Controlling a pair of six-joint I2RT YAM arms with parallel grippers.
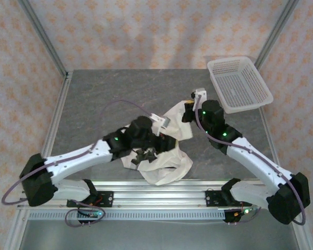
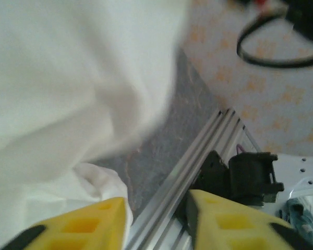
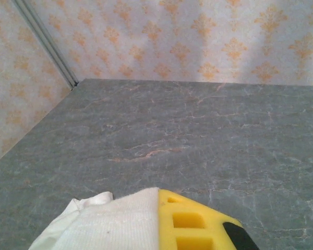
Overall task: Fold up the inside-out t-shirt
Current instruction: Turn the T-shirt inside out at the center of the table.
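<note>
The inside-out t-shirt (image 1: 169, 156) lies crumpled in a white heap at the near middle of the grey table, with one part drawn up toward the right arm. My right gripper (image 1: 188, 110) holds that raised part. In the right wrist view, ribbed white cloth (image 3: 115, 224) is pinched against the yellow finger (image 3: 198, 224) of the shut right gripper (image 3: 159, 224). My left gripper (image 1: 146, 154) hangs over the heap's middle. In the left wrist view, the left gripper (image 2: 156, 224) is open, with nothing between its yellow fingers (image 2: 78, 226) and the shirt (image 2: 68, 88) beside it on the left.
A white mesh basket (image 1: 248, 105) stands at the far right of the table (image 1: 104, 94). The aluminium rail (image 1: 161, 183) with the arm bases runs along the near edge, close under the left gripper. Patterned walls close in the sides and back.
</note>
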